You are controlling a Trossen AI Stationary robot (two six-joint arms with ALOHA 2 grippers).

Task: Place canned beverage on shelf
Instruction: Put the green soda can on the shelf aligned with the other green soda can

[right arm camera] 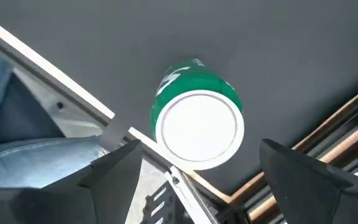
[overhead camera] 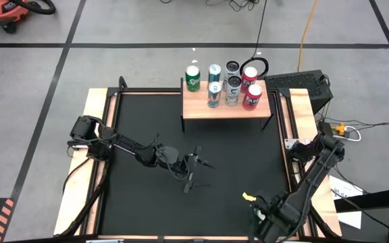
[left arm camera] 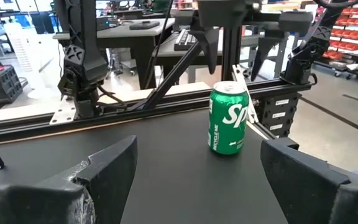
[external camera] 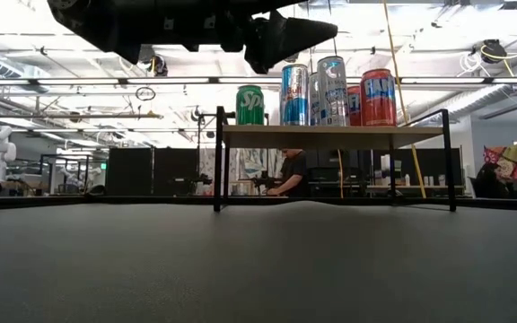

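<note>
Standing upright, the green can (left arm camera: 229,118) sat directly beneath the open right gripper (right arm camera: 197,150); the open left gripper (left arm camera: 199,144) faced it from farther off.

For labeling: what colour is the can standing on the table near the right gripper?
Green with white lettering; clearest in the left wrist view.

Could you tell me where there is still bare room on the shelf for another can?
The shelf is bare along its front edge, widest at the front left, before the green can and beside the teal can. The back and right are crowded with silver cans and red cans.
</note>
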